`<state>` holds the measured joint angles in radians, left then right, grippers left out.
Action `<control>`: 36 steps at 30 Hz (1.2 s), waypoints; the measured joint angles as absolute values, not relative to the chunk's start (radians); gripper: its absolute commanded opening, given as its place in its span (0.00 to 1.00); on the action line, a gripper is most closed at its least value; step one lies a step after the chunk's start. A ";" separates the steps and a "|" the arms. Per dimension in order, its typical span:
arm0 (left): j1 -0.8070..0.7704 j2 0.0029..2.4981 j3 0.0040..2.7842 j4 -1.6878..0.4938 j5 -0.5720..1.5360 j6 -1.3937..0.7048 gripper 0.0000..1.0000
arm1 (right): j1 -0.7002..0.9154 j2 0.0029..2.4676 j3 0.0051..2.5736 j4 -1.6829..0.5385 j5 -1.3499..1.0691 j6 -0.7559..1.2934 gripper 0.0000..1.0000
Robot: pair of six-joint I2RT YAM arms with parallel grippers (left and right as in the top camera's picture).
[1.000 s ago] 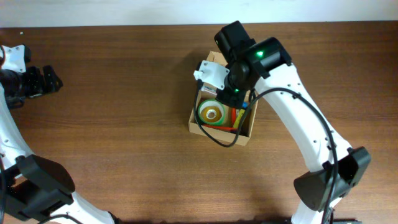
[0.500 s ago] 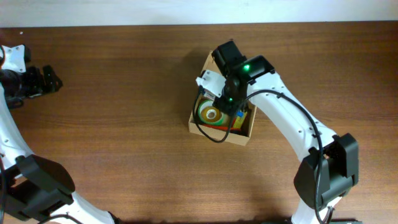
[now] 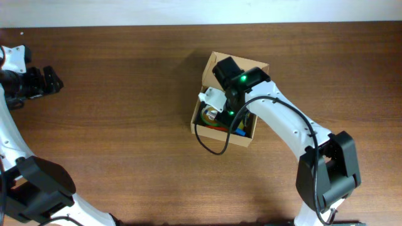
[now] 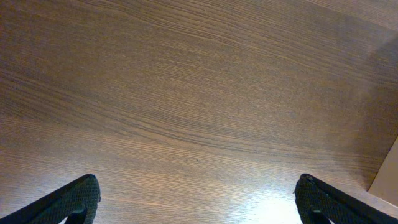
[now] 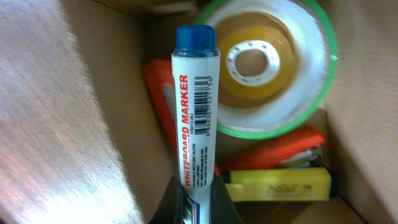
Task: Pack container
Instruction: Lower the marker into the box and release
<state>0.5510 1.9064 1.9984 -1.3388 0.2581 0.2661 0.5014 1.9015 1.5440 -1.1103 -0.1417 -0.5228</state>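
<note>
Jaws of the right gripper point(image 5: 194, 200) clamp a whiteboard marker point(image 5: 194, 106), its blue cap pointing into the open container point(image 3: 246, 64). Those of the left gripper point(image 4: 199, 200) gape wide, empty, well apart from it.

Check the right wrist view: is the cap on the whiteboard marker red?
No, the whiteboard marker carries a blue cap at its top end, above the white barrel with red lettering.

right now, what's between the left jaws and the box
Only bare wooden table up to the box. The overhead view shows that stretch, and the left wrist view shows bare wood too.
</note>
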 measured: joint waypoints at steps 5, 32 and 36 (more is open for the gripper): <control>0.551 1.906 1.998 -1.339 0.258 0.266 1.00 | 0.528 1.901 1.541 -1.110 -0.149 -0.529 0.04; 0.551 1.906 1.998 -1.339 0.258 0.266 1.00 | 0.546 1.901 1.393 -1.010 -0.158 -0.547 0.19; 0.551 1.906 1.998 -1.339 0.258 0.266 1.00 | 0.546 1.901 1.391 -1.006 -0.160 -0.544 0.36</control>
<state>0.5510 1.9064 1.9984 -1.3388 0.2581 0.2661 0.5461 1.9015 1.3907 -1.0061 -0.1600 -0.5438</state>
